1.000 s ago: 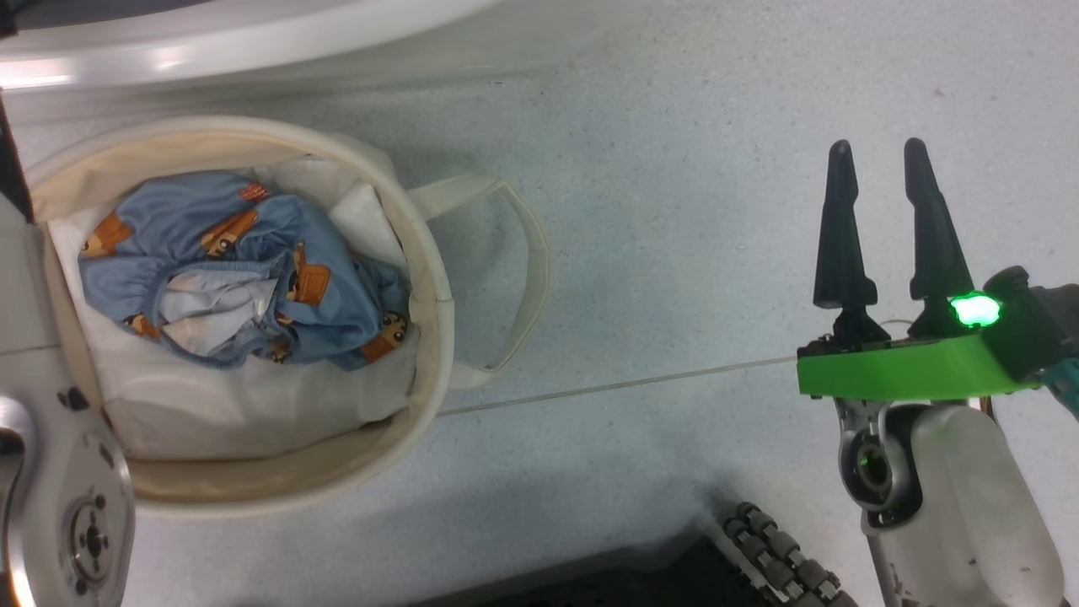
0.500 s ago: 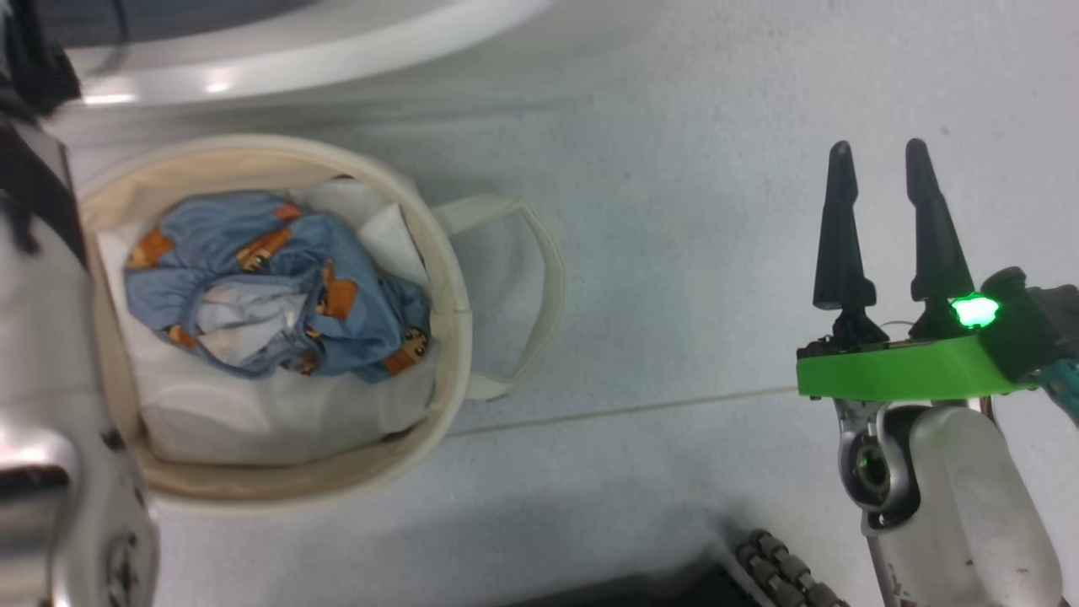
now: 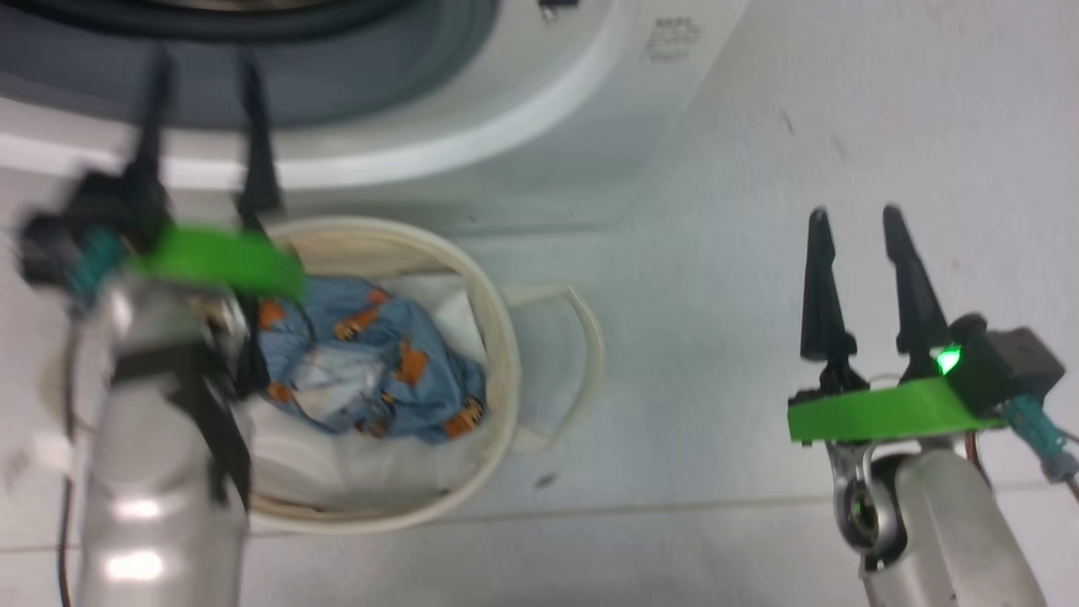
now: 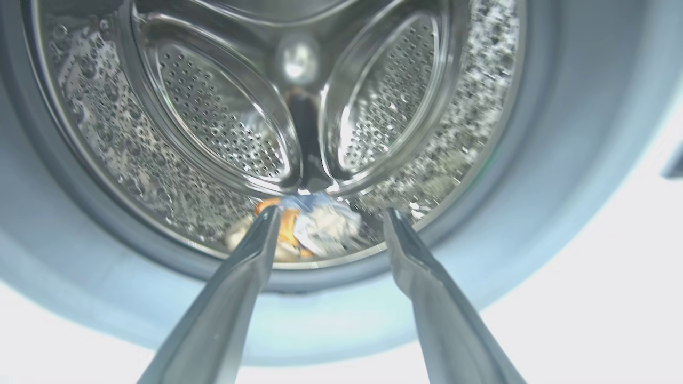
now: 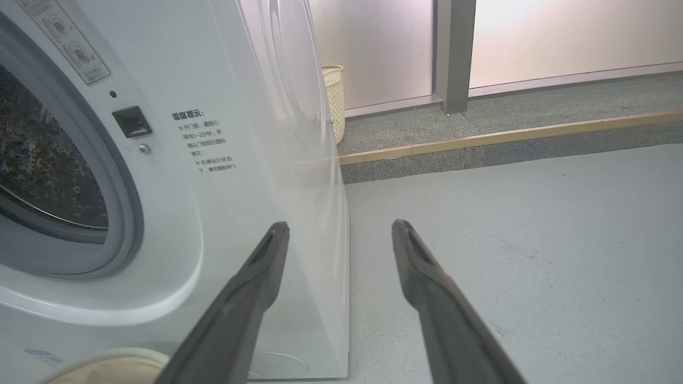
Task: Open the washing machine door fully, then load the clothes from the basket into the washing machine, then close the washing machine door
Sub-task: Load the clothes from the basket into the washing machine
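Down at 4 o'clock in the head view, my right gripper (image 3: 853, 215) hangs over bare floor (image 3: 716, 253), its fingers spread and holding nothing; from its own wrist camera the right gripper (image 5: 340, 225) points past the machine's front corner.

Closer to 8 o'clock sits the basket (image 3: 506, 371), just in front of the washing machine (image 3: 548, 110). One bundle of the clothes (image 3: 379, 362), blue with orange animals, lies in it on a white sheet (image 3: 354, 472).

Above the basket's far rim, at 10 o'clock, my left gripper (image 3: 202, 63) faces the drum mouth, blurred. Its wrist camera shows the left gripper (image 4: 332, 212) with fingers parted and empty.

Beyond them, a cream and blue garment (image 4: 325, 226) lies on the drum (image 4: 213, 133) floor at 6 o'clock, close behind the grey seal (image 4: 64, 224).

Farthest off, in the right wrist view at 11 o'clock, is the washing machine's side panel, with a wicker bin (image 5: 333, 96) behind it.

So loading looks partly done. My worries:
- The garment so near the lip could slide out or get pinched in the seal when the door shuts.
- Reaching down for the blue bundle, my left arm could clip the rim and tip the basket.
- A deep pinch could bring the sheet up with the clothes.
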You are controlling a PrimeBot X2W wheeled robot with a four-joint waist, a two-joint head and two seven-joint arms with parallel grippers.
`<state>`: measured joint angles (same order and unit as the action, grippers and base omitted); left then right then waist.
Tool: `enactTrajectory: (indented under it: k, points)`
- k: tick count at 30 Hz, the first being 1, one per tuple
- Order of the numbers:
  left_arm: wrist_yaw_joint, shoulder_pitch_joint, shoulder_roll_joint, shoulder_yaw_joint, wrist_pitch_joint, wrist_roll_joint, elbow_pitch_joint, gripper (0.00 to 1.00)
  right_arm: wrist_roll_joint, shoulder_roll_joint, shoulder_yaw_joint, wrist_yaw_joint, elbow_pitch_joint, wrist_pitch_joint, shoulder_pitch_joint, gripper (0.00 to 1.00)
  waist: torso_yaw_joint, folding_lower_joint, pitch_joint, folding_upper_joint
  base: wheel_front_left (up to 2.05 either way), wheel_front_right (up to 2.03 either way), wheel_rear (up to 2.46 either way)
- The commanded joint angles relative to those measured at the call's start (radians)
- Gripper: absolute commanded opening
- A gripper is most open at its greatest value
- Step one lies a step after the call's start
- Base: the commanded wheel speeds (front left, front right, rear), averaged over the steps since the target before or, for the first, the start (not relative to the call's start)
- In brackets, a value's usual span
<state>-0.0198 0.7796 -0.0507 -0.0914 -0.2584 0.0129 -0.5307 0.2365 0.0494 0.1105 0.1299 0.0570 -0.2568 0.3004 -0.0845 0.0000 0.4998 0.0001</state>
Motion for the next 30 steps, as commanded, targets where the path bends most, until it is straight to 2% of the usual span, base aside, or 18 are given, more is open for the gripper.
enactTrajectory:
  k: [1,9,14,21,25,30]
  points:
    - [-0.004,-0.042,-0.024,-0.011,-0.003,0.005,0.045,1.00,-0.009,0.001,0.018,0.001,-0.023,-0.005,-0.028,1.00,0.057,0.0000,-0.100,-0.0001,0.00,0.00,0.00]
    - [-0.018,-0.311,-0.004,0.000,-0.003,0.068,0.123,1.00,-0.001,0.001,0.008,0.001,0.007,-0.005,-0.101,1.00,0.103,0.0000,-0.273,-0.0001,0.00,0.00,0.00]
    - [-0.055,-0.459,-0.001,0.060,-0.003,0.111,0.192,1.00,0.018,0.001,-0.008,0.001,0.018,-0.005,-0.160,1.00,0.129,0.0000,-0.350,-0.0001,0.00,0.00,0.00]
    - [-0.012,-0.599,0.000,0.123,-0.003,0.174,0.265,1.00,0.016,0.001,0.002,0.001,0.040,-0.005,-0.221,1.00,0.144,0.0000,-0.419,-0.0001,0.00,0.00,0.00]
    - [-0.019,-0.631,0.000,0.176,-0.003,0.162,0.237,1.00,0.015,0.001,0.001,0.001,0.041,-0.005,-0.237,1.00,0.147,0.0000,-0.437,-0.0001,0.00,0.00,0.00]
    - [0.001,-0.630,0.000,0.186,-0.003,0.167,0.243,1.00,0.007,0.001,0.010,0.001,0.046,-0.005,-0.247,1.00,0.145,0.0000,-0.447,-0.0001,0.00,0.00,0.00]
